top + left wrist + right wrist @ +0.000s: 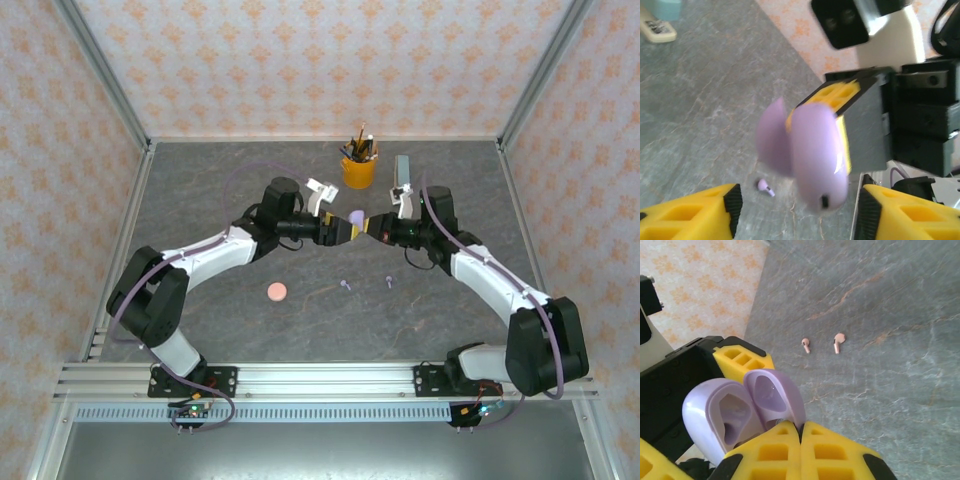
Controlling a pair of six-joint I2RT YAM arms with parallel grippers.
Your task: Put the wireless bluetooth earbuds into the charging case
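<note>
the right gripper (800, 437) is pinching the rim of the open lilac case (735, 412), fingers pressed together on it, holding it up in the air. both hollows are looking empty. the left gripper (798, 205) is hovering just beside the case, fingers spread, holding nothing. a lilac earbud (766, 187) is lying flat on the table (700, 100), down between the left fingers, stem pointing sideways, so the left arm is looking best placed. a pinkish earbud (805, 345) and a second pinkish earbud (839, 342) are lying well beyond the right fingers.
</note>
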